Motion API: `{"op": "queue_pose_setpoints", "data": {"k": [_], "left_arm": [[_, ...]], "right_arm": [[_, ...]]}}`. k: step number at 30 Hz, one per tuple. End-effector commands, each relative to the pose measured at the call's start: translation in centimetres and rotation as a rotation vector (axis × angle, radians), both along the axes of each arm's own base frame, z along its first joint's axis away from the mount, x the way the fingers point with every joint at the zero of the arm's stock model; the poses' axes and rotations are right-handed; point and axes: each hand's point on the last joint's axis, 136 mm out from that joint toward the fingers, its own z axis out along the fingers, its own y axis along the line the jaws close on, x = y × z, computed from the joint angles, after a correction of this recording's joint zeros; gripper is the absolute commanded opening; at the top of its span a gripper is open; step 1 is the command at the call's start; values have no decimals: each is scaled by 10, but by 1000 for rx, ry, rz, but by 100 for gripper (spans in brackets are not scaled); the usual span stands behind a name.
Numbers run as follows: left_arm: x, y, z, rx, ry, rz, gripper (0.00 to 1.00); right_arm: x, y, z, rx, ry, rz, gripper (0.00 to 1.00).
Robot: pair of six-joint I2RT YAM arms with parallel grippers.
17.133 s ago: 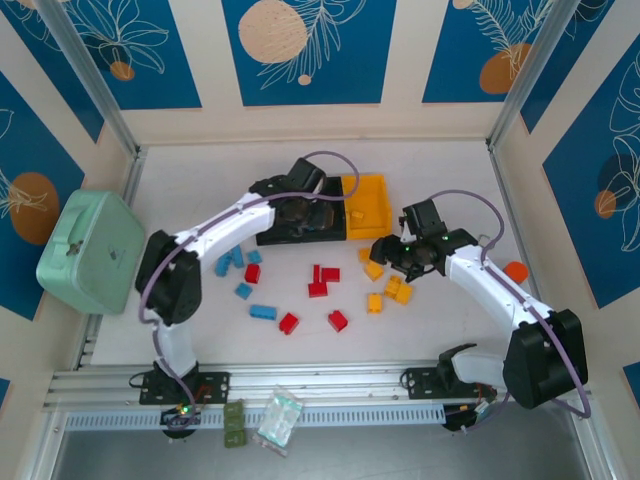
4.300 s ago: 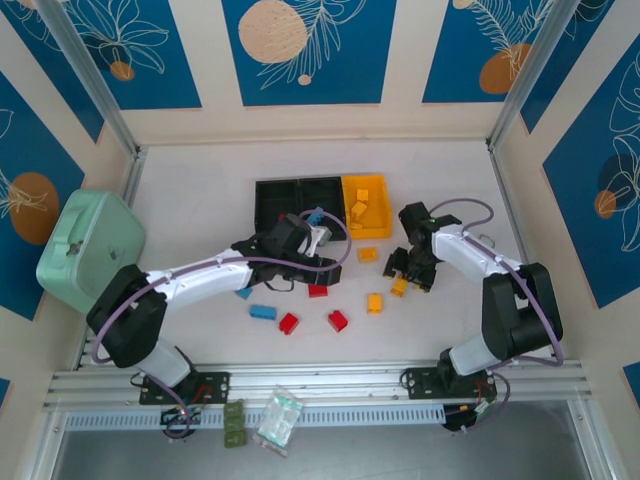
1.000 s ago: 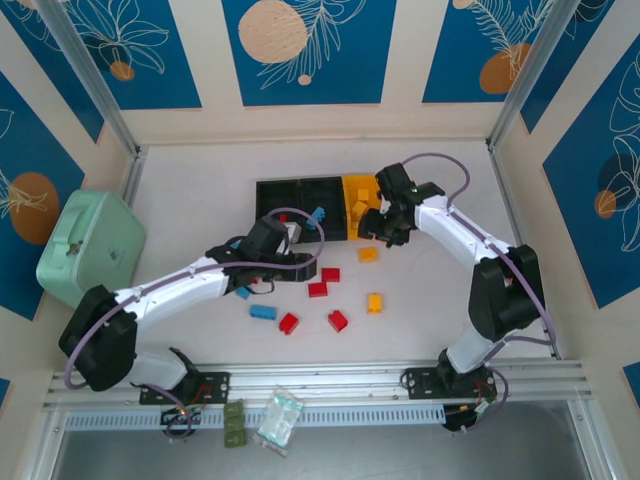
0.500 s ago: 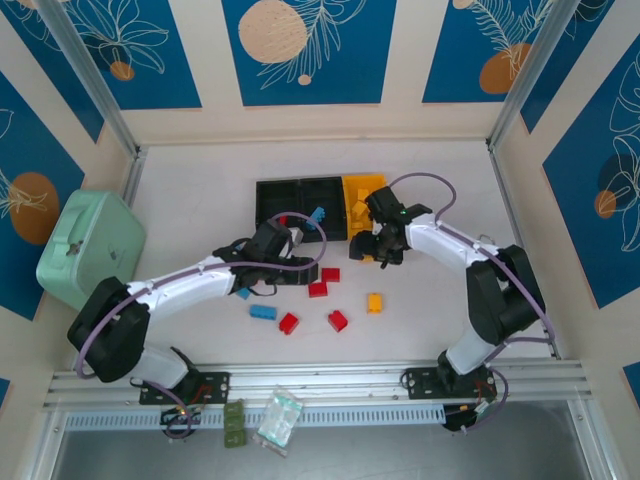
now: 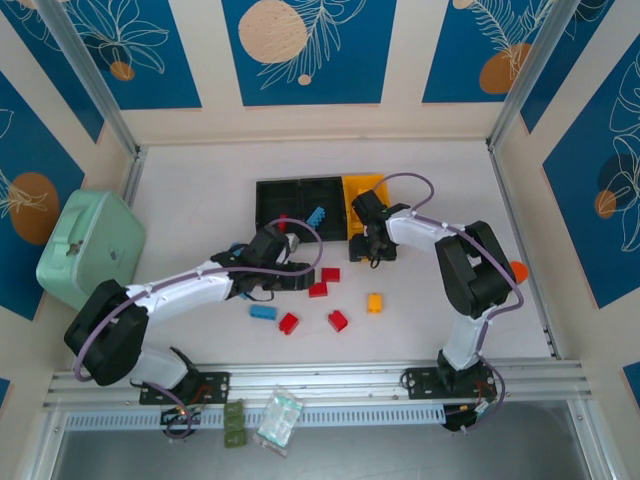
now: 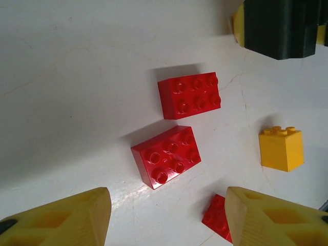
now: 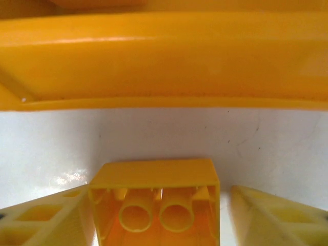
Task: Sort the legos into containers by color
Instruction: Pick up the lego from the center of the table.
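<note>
Nearest the arm bases, a blue brick (image 5: 263, 311) and two red bricks (image 5: 288, 322) lie loose and unsorted on the table (image 5: 200, 200), with a lone yellow brick (image 5: 375, 302) a little to their right. Just beyond them the left gripper (image 6: 165, 205) hovers with its yellow fingers (image 6: 56, 220) spread wide and nothing between them. It looks down on a pair of red legos (image 6: 166, 156) lying close together, and is likely lined up to pick one of them for a black bin. A third red piece (image 6: 218, 218) is cut off at the bottom edge of that view, and the black block (image 6: 279, 25) in its upper corner is too cropped to name. Farther on, the right gripper (image 7: 159, 197) has a yellow lego (image 7: 154, 177) between its jaws, tipped so that its hollow underside faces the camera. A sliver of table shows beside one finger, so the jaws stand apart around the piece and are not clamped on it; they seem set to close and lift it over the wall just behind. That wall belongs to the yellow bin (image 7: 164, 51), whose inside is hidden from the wrist. Farthest off, the black bins (image 5: 270, 200) adjoin it. A blue lego (image 5: 317, 215) sits at them, but whether it is inside one or on a rim cannot be told.
</note>
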Motion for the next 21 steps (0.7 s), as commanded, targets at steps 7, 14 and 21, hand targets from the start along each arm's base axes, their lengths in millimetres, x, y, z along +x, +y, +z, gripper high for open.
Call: {"op": "queue_pose_setpoints", "data": {"k": [7,14,21], "left_arm": [[4,-1,5,-19,-14,13,61],[8,-6,10,-41,-26,8,61],[17,-15,31,-84,-76,-2,61]], "right_arm": [[5,14,26,11,-56,58,44],[13,16,74,121,-97,14,44],[50,9,104,227,-105,-83,44]]}}
